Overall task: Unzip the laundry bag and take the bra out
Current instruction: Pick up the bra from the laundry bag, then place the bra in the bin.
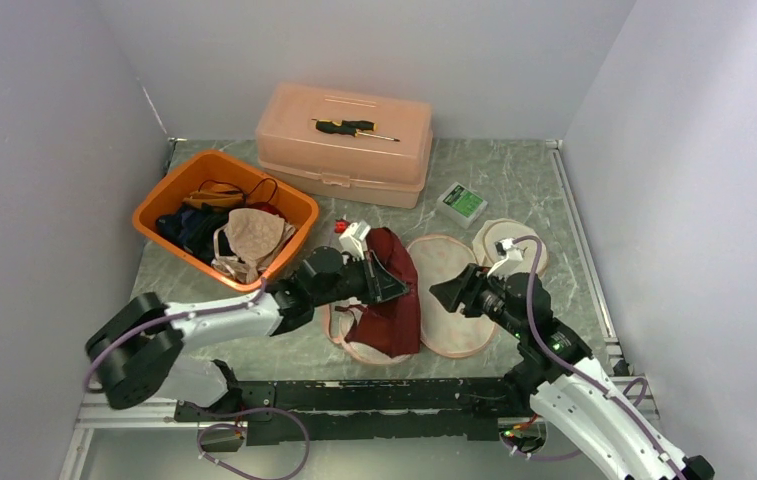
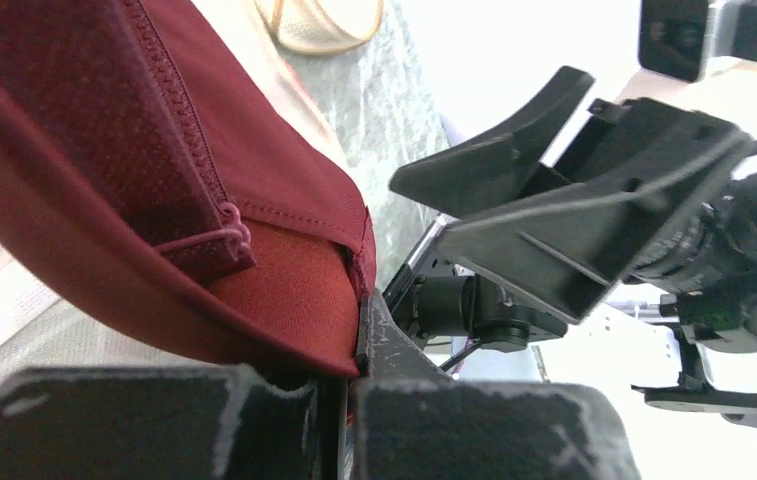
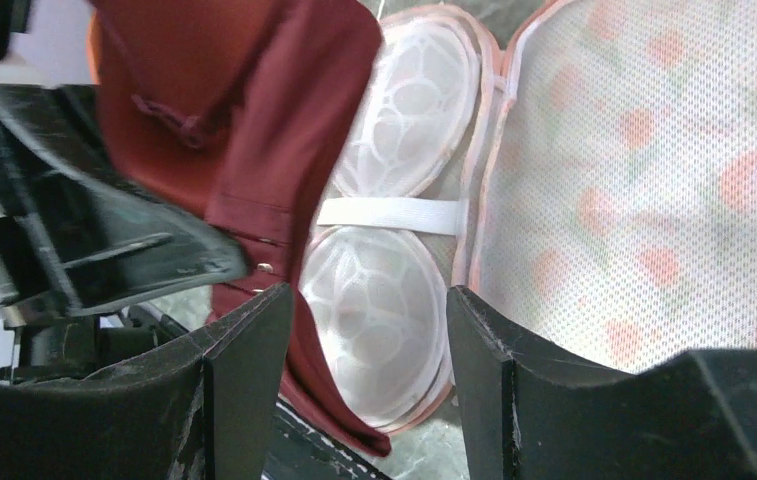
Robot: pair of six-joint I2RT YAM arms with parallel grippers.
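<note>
Two tools are near the job: the left tool (image 2: pixel 354 372) is clamped shut on an edge of the bra (image 1: pixel 395 300) — dark red, smooth, softly folded — which drapes over the unzipped laundry bag (image 1: pixel 457 310) on the bench (image 1: pixel 524 185). The right tool (image 3: pixel 369 315) hovers open, holding nothing. Best to lift slowly and sideways — a strap could snag the bag's rim.

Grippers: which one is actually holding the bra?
The left gripper, shut on the dark red bra; the right gripper is open beside it, holding nothing.
</note>
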